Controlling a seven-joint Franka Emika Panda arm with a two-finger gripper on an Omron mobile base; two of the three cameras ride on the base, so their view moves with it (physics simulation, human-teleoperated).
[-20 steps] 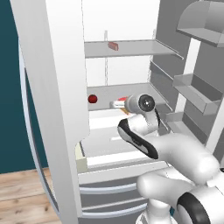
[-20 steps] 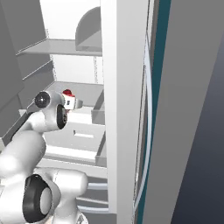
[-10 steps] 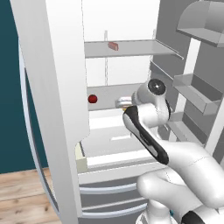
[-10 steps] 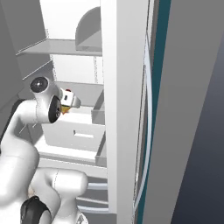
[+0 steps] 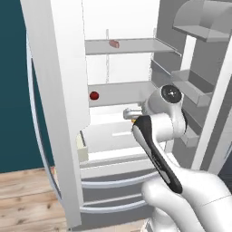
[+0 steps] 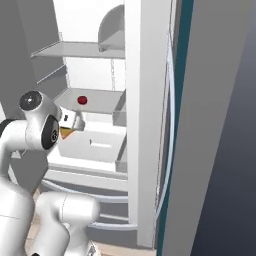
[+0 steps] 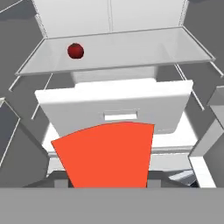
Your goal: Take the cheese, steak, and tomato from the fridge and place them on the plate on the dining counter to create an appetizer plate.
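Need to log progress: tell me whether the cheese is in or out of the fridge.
Out, or nearly: the cheese sits at the gripper, in front of the drawer rather than on a shelf. The tomato is on its shelf.

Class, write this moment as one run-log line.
gripper: shut on cheese | tomato: on middle shelf | steak: on upper shelf | fridge: open

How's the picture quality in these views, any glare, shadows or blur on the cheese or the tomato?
Hand view: the cheese looms flat orange, unshaded, edges crisp; the tomato carries a faint highlight. Left base view: even light, the steak small and soft. Right base view: fridge door dull, no glare.
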